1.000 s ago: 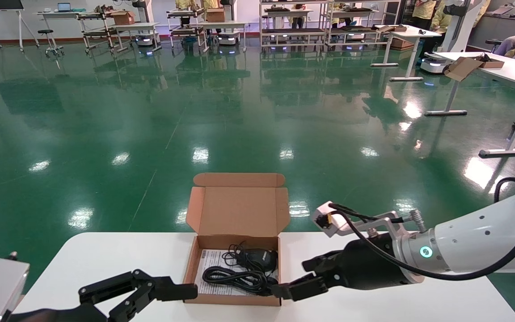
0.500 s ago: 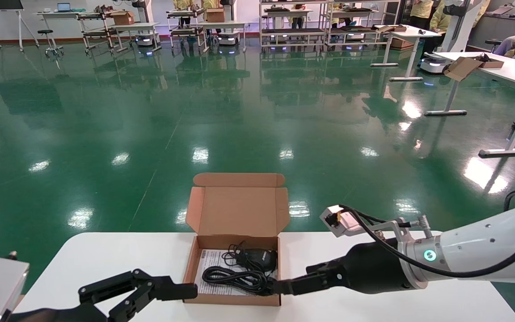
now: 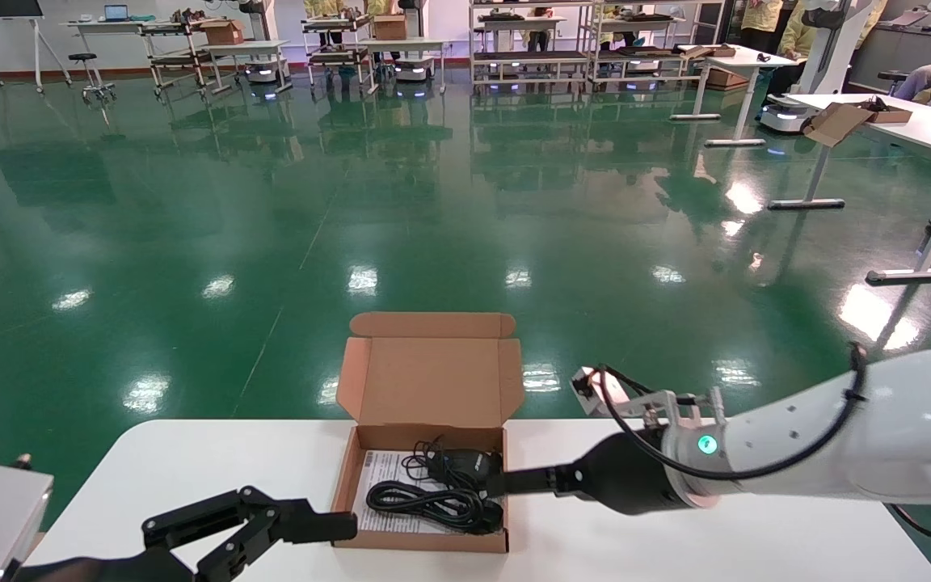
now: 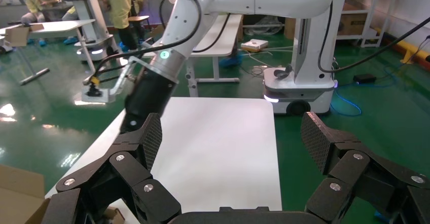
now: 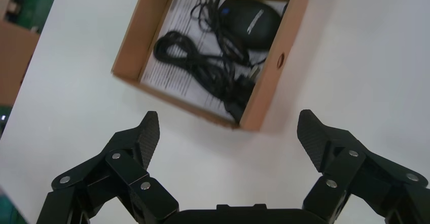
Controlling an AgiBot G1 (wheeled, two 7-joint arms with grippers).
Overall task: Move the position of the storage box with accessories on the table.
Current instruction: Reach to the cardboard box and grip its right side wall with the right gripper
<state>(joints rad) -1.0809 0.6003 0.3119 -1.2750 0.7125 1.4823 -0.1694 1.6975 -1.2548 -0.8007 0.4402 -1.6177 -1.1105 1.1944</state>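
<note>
My right gripper (image 5: 228, 133) spread wide, holding nothing, hovering over right wall of storage box (image 5: 276, 64). My left gripper (image 3: 271, 525) spread, held high above table.

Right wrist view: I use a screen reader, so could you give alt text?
The right gripper, jaws open, hovers over a white table near the corner of an open storage box holding a black mouse, coiled cable and a printed sheet.

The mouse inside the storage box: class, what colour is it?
Black. The mouse lies in the storage box, clearest in the right wrist view.
</note>
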